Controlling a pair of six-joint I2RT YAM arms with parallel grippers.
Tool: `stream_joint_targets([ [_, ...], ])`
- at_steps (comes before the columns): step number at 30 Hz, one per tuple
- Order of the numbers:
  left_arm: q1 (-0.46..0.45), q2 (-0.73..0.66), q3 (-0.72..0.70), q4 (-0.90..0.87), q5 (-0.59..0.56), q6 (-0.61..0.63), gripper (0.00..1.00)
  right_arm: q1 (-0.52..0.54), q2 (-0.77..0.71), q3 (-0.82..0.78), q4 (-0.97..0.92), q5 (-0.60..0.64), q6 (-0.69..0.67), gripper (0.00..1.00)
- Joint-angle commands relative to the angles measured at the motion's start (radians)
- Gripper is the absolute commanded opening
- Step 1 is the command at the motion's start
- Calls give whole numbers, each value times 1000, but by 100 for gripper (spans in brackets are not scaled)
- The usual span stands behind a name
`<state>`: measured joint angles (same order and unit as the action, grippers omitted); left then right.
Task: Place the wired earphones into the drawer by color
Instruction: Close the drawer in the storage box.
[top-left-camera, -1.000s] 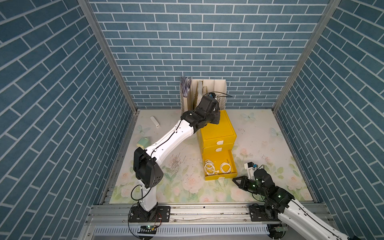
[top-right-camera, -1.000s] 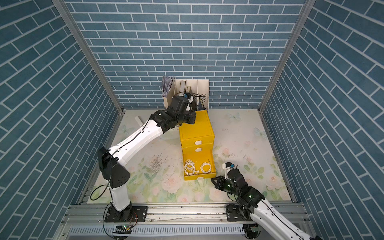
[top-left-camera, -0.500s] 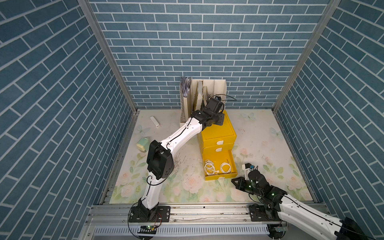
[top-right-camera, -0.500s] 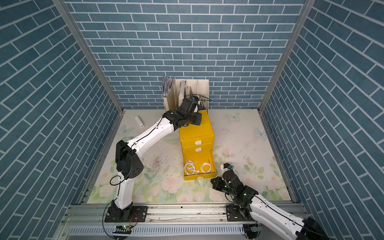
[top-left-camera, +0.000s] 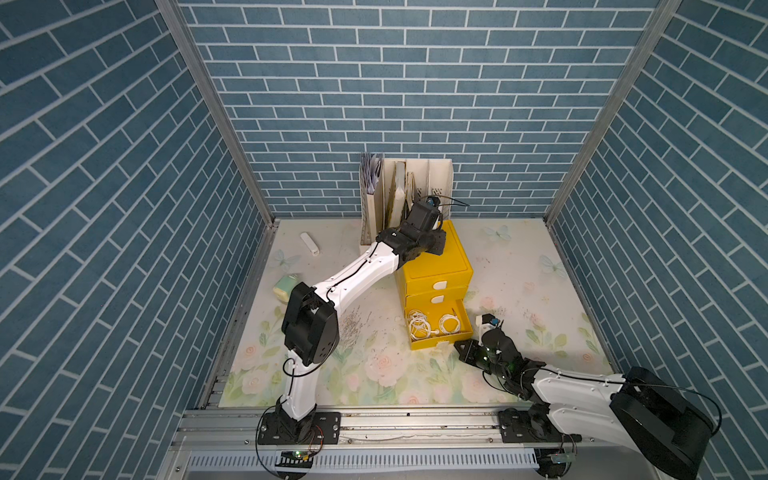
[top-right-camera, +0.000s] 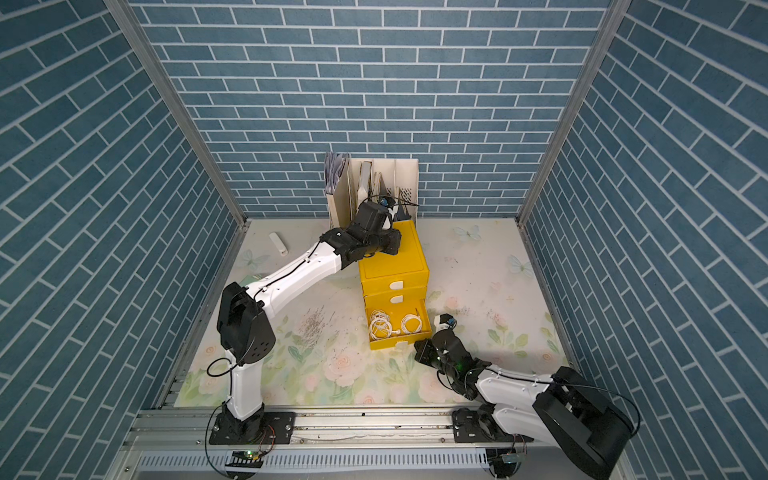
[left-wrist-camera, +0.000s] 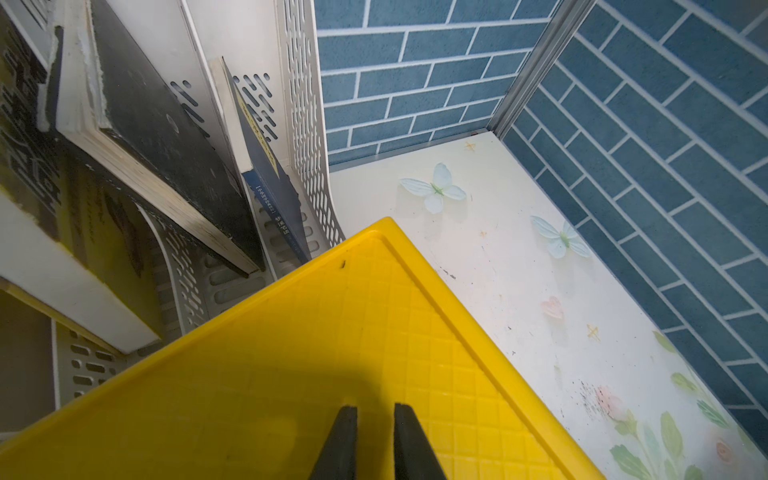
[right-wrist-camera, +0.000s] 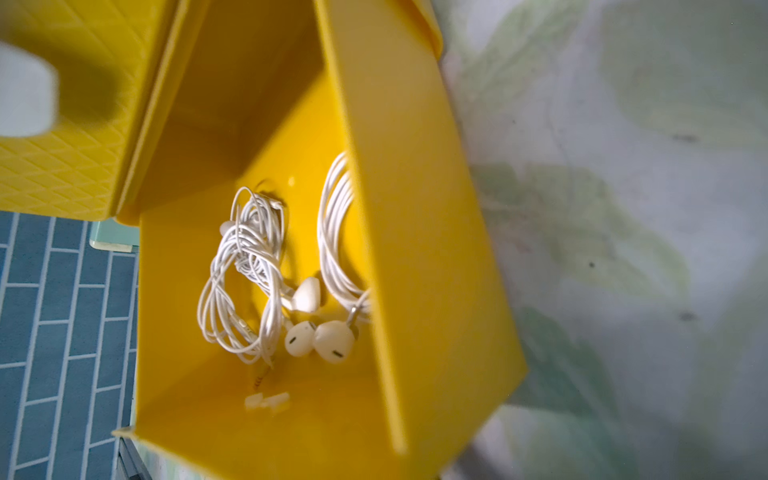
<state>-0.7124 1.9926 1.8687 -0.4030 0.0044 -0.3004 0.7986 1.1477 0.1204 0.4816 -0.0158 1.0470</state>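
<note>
- Left gripper (left-wrist-camera: 374, 408) is over the ribbed top of the yellow cabinet (top-left-camera: 446, 259), near its back corner. Its two black fingers (left-wrist-camera: 347, 436) stand slightly apart with a narrow gap, and nothing is between them. Whether they touch the top cannot be told.
- Right gripper (top-left-camera: 462, 347) sits low over the table (top-left-camera: 519, 270), just beside the front right corner of the bottom drawer (top-left-camera: 440, 340). It is clenched. Its fingers do not show in its own wrist view, and no object is seen in them.
- One cabinet has three drawers stacked. The upper two are closed, each with one white handle (top-left-camera: 439, 285). Only the bottom drawer is pulled out.
- Two white earphone coils (top-left-camera: 417, 326) lie in the bottom drawer, side by side on its floor, as both top views show.
- In the right wrist view, one coil (right-wrist-camera: 245, 274) lies loose in the middle of the drawer. The second coil (right-wrist-camera: 334, 232) leans against a side wall.
- Three white earbuds (right-wrist-camera: 300, 337) are gathered between the two coils in the right wrist view. One metal plug (right-wrist-camera: 262, 376) pokes out below the looser coil.
- One white file rack (top-left-camera: 440, 183) stands behind the cabinet against the back wall, holding leaning books.
- One small white stick (top-left-camera: 310, 243) and one pale green block (top-left-camera: 286, 286) lie on the table's left side, well apart from the cabinet.
- Two printed butterflies (left-wrist-camera: 434, 189) show on the table surface in the left wrist view.
</note>
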Motion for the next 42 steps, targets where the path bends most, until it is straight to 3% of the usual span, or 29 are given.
stream_joint_targets([
  [1, 4, 31, -68, -100, 46, 9, 21, -1, 62, 64, 134, 33, -42, 0],
  [14, 4, 5, -169, -56, 67, 3, 20, -57, 285, 206, 320, -4, -60, 0],
  [23, 4, 1, -205, -30, 87, -5, 20, -58, 339, 154, 507, 78, 10, 0],
  [42, 4, 1, -223, -22, 104, 0, 20, -21, 562, 159, 784, 90, 98, 0],
])
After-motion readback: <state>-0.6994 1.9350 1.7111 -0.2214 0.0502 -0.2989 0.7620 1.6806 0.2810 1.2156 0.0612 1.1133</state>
